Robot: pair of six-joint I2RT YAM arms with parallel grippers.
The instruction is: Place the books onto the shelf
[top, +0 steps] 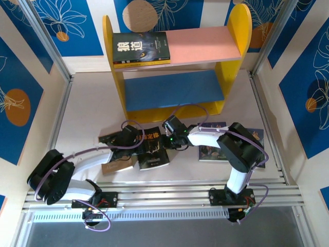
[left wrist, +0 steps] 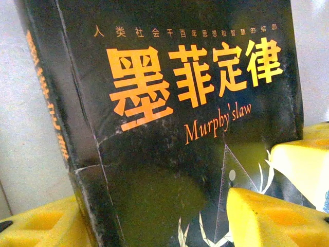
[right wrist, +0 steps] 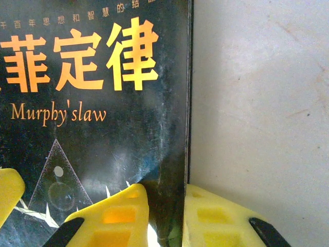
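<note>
right gripper (right wrist: 172, 198): closed on the long free edge of the Murphy's law book (right wrist: 92, 103). One yellow finger is on the cover side and the other on the table side, with the edge pinched between them.
left gripper (left wrist: 154, 211): jaws apart at the spine side of the same book. One finger sits outside the spine and the other over the cover; whether either presses on the book I cannot tell.
book in hand: on the table (top: 82, 103) in front of the shelf (top: 241, 31), between the two grippers and not yet raised to a board.
grip risk: the pinch takes only a thin strip at the edge. It may catch just the cover or a few pages, so the book could fan open, sag or slide out on the lift.
two-arm risk: both grippers crowd one book. A lift by the right while the left finger rests on the cover could twist the book or knock the fingers together.
neighbours: the brown book (top: 117, 163) is close to this one and another dark book (top: 213, 149) lies nearby, so a dragged lift could shift them.
shelf risk: the wolf-cover book (top: 140, 49) already lies on the pink board (top: 205, 43), while the blue board (top: 175, 90) is bare. A drooping book could strike a board edge or a yellow side panel.
</note>
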